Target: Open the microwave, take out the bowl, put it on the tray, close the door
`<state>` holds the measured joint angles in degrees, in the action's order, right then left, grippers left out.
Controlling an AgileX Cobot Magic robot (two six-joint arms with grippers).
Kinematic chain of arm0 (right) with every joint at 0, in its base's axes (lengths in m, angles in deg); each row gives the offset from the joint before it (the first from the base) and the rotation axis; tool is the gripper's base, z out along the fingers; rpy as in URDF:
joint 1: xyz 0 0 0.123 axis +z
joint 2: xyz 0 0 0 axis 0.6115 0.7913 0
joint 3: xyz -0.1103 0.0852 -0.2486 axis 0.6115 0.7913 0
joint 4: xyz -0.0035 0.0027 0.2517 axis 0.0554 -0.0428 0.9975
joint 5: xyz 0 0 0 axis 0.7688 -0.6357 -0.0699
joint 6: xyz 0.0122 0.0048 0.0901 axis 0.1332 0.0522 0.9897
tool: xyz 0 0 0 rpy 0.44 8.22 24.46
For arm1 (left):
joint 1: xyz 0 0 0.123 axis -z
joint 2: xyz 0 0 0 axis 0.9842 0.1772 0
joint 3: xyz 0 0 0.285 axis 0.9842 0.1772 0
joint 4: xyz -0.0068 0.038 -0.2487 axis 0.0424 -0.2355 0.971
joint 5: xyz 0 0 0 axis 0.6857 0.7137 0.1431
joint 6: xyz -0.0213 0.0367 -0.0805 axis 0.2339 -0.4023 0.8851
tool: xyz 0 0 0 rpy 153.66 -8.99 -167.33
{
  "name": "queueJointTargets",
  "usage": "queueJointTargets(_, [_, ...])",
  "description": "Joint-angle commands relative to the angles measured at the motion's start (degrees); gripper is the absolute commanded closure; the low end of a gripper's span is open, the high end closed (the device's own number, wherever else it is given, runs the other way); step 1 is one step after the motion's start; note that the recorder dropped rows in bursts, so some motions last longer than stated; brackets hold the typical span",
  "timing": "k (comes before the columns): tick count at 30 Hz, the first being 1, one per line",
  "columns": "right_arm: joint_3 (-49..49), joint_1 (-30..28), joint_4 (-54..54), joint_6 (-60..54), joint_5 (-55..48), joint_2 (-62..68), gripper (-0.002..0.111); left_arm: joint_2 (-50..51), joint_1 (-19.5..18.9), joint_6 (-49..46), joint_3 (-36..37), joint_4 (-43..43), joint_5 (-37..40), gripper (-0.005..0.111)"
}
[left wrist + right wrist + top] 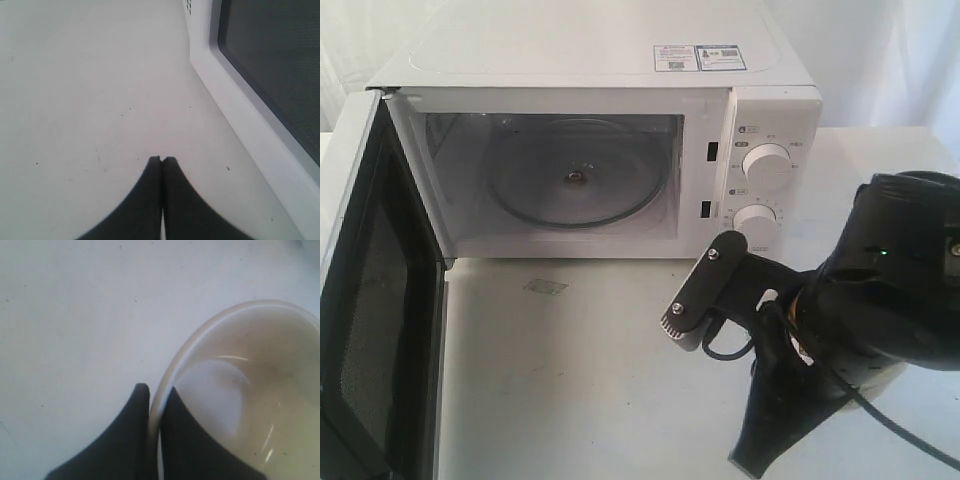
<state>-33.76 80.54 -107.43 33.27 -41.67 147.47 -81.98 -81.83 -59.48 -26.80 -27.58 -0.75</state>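
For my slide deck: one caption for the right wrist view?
Right gripper clamps the bowl by its rim, white table beneath.

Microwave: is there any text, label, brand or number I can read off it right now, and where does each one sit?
Nothing is legible.
Stickers on the microwave top: print too small to read.
Markings around the upper knob and lower knob: blurred.
Bowl: no text.

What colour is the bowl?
The bowl is cream-yellow with a paler whitish bottom; best seen in the right wrist view.
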Motion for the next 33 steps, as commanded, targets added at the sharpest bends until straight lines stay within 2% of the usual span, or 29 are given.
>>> queueJointTargets(1, [1.7,-0.1,-0.3,3.7,0.1,-0.5,0.108,-0.2,0.0,0.2,0.2,0.4,0.0,0.107])
queueJointTargets(7, [6.8,-2.7,-4.8,11.5,7.1,-0.5,0.108,-0.2,0.0,0.2,0.2,0.4,0.0,0.107])
queueJointTargets(11, [10.4,-5.7,-5.0,11.6,15.2,-0.5,0.108,-0.2,0.0,0.2,0.2,0.4,0.0,0.107])
queueJointTargets(21, [14.5,-9.9,-9.4,11.5,19.4,-0.4,0.108,-0.2,0.0,0.2,0.2,0.4,0.0,0.107])
queueJointTargets(28, [15.2,-10.3,-9.0,11.5,23.7,1.3,0.108,-0.2,0.0,0.2,0.2,0.4,0.0,0.107])
queueJointTargets(33, [15.5,-10.3,-8.9,12.2,24.4,3.1,0.092,-0.2,0.0,0.2,0.2,0.4,0.0,0.107])
